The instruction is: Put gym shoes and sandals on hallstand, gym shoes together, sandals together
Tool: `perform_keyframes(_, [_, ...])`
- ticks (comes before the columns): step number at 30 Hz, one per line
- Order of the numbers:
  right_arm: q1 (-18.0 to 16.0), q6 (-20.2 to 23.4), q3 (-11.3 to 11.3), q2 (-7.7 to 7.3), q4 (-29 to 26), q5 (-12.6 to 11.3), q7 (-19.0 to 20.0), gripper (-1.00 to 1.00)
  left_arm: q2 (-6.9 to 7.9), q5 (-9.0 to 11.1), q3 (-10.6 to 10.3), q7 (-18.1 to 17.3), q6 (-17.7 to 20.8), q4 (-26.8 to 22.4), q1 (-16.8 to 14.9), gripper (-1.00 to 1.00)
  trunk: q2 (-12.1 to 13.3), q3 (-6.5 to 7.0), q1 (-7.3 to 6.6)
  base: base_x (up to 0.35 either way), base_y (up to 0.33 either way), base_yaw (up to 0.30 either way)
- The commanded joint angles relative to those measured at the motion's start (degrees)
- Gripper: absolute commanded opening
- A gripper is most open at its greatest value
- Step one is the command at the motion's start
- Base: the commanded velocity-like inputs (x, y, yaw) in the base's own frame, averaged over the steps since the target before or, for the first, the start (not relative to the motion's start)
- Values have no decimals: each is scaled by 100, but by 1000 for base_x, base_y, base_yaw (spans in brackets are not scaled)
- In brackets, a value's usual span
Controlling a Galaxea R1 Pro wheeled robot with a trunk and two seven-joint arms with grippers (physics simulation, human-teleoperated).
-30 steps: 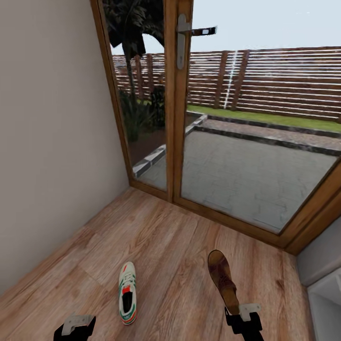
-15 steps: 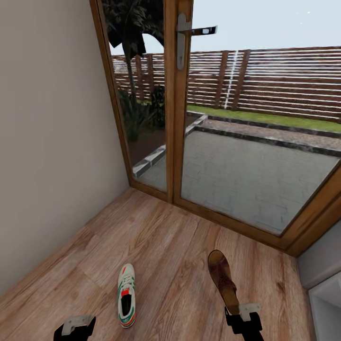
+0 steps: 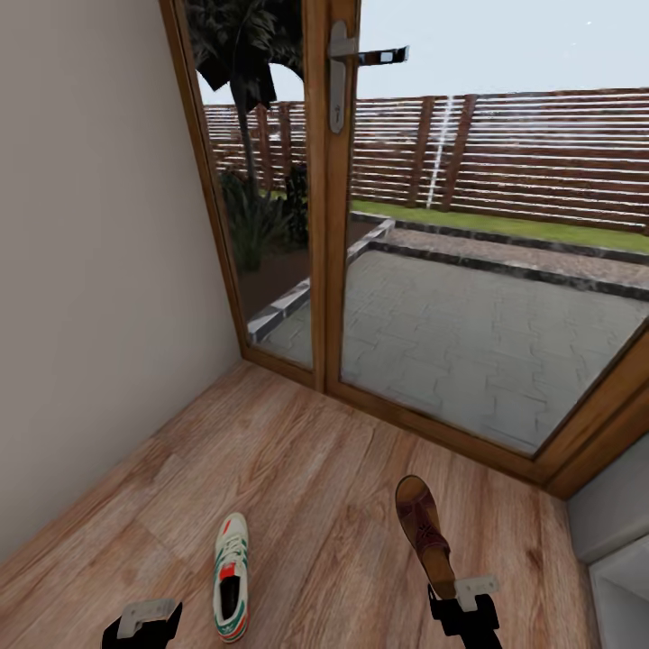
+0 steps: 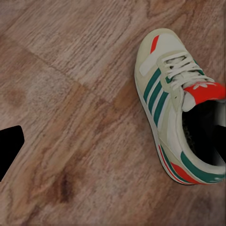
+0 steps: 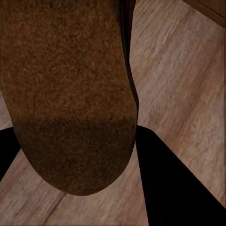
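head view: wood floor (image 3: 297, 469) across the lower half, beige wall (image 3: 90, 270) at left, glazed door (image 3: 469, 270) with a metal handle (image 3: 347, 63) at upper centre, patio and slatted fence beyond the glass. sneaker (image 3: 231, 577) lying on the floor at lower left of centre, toe toward the door, heel toward the bottom edge. sandal (image 3: 425, 536) at lower right of centre, toe pointing up the frame, heel end meeting the right gripper (image 3: 464, 606) at the bottom edge. corner of a white unit (image 3: 622, 595) at the lower right edge, cut off by the frame. left gripper (image 3: 142, 624) at the bottom left, just beside the sneaker and not touching it.

left wrist view: sneaker (image 4: 181, 106) at right of frame, flat on the planks, teal stripes and red tongue showing, dark finger (image 4: 8, 148) at the left edge well apart from it; cannot tell whether the left jaws are apart or together.

right wrist view: brown sole of the sandal (image 5: 70, 94) across the upper left, dark fingers (image 5: 174, 188) on either side of its rounded end, clamped on it.
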Motion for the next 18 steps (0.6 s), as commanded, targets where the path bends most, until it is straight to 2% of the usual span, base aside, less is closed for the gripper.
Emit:
perform_keyframes(1, [-5,-16,-18,0,10,44,-27,-100,-2,14,42,-55,-9,5,-4,100,-2,-4,0,79,-53,0])
perform_keyframes(18, [-5,-16,-18,0,5,44,-31,-100,-5,9,36,-55,-11,2,-4,100,-2,-4,0,18,-13,0])
